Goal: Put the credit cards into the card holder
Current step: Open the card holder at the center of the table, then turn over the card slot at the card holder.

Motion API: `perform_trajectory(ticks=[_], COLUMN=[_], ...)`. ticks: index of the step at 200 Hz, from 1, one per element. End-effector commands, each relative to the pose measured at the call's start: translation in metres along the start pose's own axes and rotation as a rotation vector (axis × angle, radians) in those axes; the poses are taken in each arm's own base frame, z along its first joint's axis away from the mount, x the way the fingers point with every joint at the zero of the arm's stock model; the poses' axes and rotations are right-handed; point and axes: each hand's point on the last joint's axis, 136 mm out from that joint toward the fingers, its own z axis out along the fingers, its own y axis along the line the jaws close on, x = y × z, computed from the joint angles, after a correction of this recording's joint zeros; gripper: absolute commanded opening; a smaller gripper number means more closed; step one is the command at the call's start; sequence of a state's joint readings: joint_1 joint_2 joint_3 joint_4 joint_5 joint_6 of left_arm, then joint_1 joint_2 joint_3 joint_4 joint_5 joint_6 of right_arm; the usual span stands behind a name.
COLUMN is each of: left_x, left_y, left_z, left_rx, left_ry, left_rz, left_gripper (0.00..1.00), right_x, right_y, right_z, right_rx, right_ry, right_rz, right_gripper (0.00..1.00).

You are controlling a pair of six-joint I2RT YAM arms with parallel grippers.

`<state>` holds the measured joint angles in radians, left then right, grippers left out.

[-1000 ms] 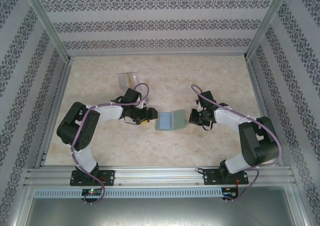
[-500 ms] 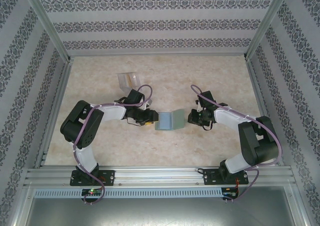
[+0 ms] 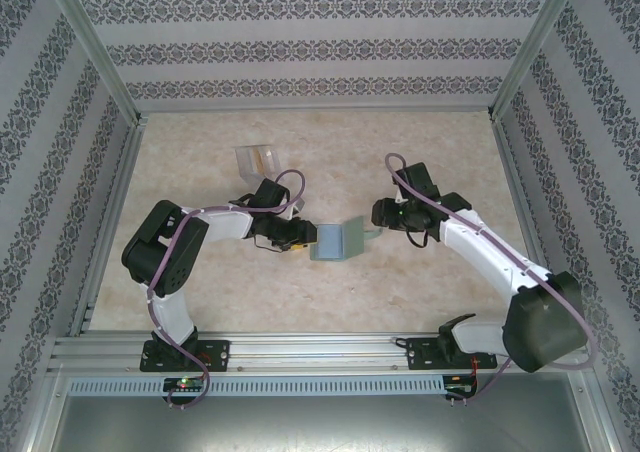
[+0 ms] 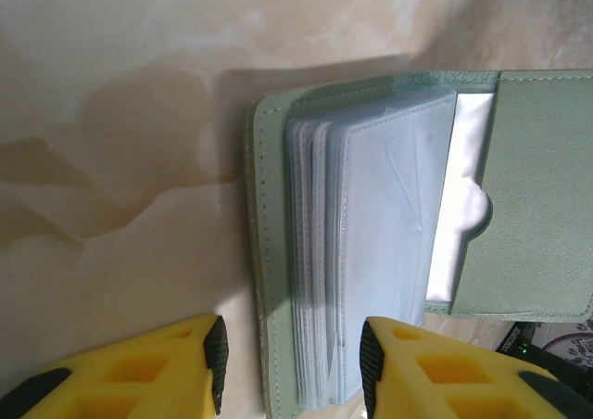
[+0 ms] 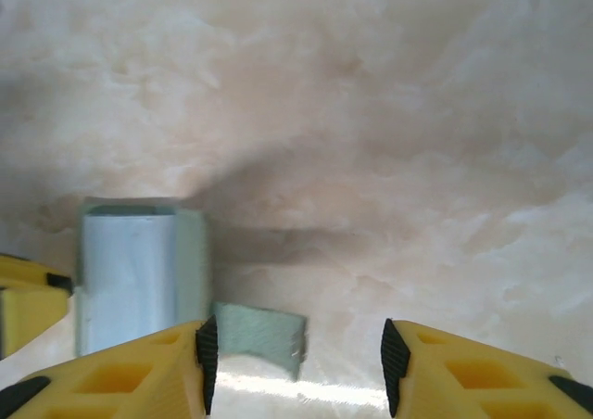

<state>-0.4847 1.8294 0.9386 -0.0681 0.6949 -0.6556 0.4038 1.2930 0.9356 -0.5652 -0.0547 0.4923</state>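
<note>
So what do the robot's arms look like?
The left arm and right arm are both white tubes joined by chunky black rounded joints. A thin purple cable loops along each arm. Their fingers are bright yellow blocks with hollow cut-outs and black pads on the inner faces. Each arm stands on a black base bolted to a silver rail.

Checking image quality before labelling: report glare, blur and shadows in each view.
Top external: evenly lit, sharp around the card holder. Left wrist: crisp, with glare on the holder's white lining. Right wrist: soft focus, a broad shadow across the table.
</note>
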Motion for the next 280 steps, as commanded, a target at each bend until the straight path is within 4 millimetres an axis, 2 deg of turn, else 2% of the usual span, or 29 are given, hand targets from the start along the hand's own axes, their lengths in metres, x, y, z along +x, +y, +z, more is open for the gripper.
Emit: perform_trajectory(ticks=[1, 19, 43, 69, 86, 115, 160, 198, 227, 250, 280], left_x=[0.002, 0.002, 0.003, 0.002, 0.002, 0.003, 0.002, -0.005, -0.008, -0.011, -0.016], left_y=[0.003, 0.003, 0.004, 0.003, 0.003, 0.004, 0.003, -0.002, -0.002, -0.009, -0.022], left_z=[0.004, 0.004, 0.004, 0.004, 0.002, -0.001, -0.003, -0.001, 0.002, 0.003, -0.001], left_rx=[-0.035, -0.035, -0.037, -0.037, -0.038, -0.048, -0.042, -0.025, -0.023, 0.012, 0.062], left_ry=[0.006, 0.007, 0.012, 0.009, 0.006, -0.003, -0.029, -0.043, -0.044, -0.043, -0.07], left_rz=[0.006, 0.006, 0.002, 0.005, 0.003, 0.005, 0.018, 0.022, 0.016, 0.028, 0.061], left_gripper=[0.44, 0.44, 0.44, 0.44, 0.44, 0.47, 0.62, 0.65, 0.59, 0.41, 0.3], right_x=[0.007, 0.014, 0.032, 0.045, 0.048, 0.051, 0.064, 0.078, 0.083, 0.085, 0.087], right_y=[0.011, 0.038, 0.073, 0.084, 0.08, 0.052, 0.027, 0.014, 0.008, 0.015, 0.015], right_z=[-0.011, -0.01, 0.0, 0.025, 0.045, 0.073, 0.096, 0.112, 0.119, 0.122, 0.126], right_rx=[0.04, -0.018, -0.103, -0.126, -0.086, 0.022, 0.036, 0.039, 0.025, -0.03, -0.046], right_ry=[0.013, 0.02, 0.068, 0.141, 0.164, 0.207, 0.267, 0.307, 0.323, 0.324, 0.334], right_rz=[-0.067, -0.083, -0.123, -0.124, -0.137, -0.106, -0.045, -0.013, 0.009, 0.014, 0.026], right_gripper=[0.54, 0.52, 0.52, 0.52, 0.51, 0.45, 0.34, 0.26, 0.22, 0.2, 0.18])
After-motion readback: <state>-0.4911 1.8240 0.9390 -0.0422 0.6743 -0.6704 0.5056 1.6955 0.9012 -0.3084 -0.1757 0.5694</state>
